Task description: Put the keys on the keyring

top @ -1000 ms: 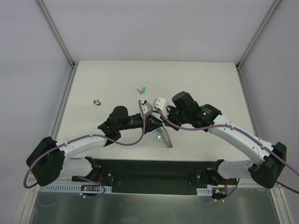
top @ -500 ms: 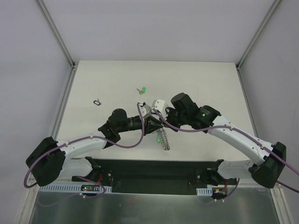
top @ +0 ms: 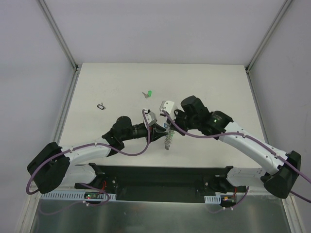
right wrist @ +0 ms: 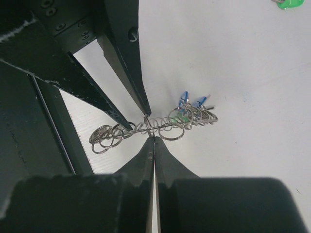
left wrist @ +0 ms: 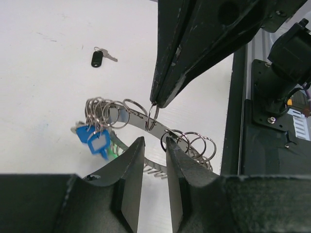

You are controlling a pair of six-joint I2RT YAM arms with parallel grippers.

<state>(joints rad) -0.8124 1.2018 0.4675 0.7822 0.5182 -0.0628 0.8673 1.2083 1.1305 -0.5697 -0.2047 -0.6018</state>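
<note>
The keyring (left wrist: pixel 133 116) is a curved silver band strung with several small wire rings; it also shows as the keyring (right wrist: pixel 160 127) and, at mid-table, the keyring (top: pixel 168 139). Blue-headed keys (left wrist: pixel 93 139) hang at one end, seen again as blue keys (right wrist: pixel 187 100). My right gripper (left wrist: pixel 154 103) comes down from above, shut on one small ring of it; its tips (right wrist: pixel 154 138) press together. My left gripper (left wrist: pixel 154 140) stands just short of the band with a bare gap between its fingers. A green key (top: pixel 149 93) lies loose farther back.
A black-headed key (left wrist: pixel 97 58) with a small ring lies alone on the white table (top: pixel 218 87), far left, where the black-headed key (top: pixel 100 106) shows small. The black base plate (top: pixel 155 175) runs along the near edge. Metal frame posts stand at the table's back corners.
Both grippers have shifted, and the keyring has swung from trailing toward the near right to hanging shorter under the right gripper. The left jaws stand slightly wider.
</note>
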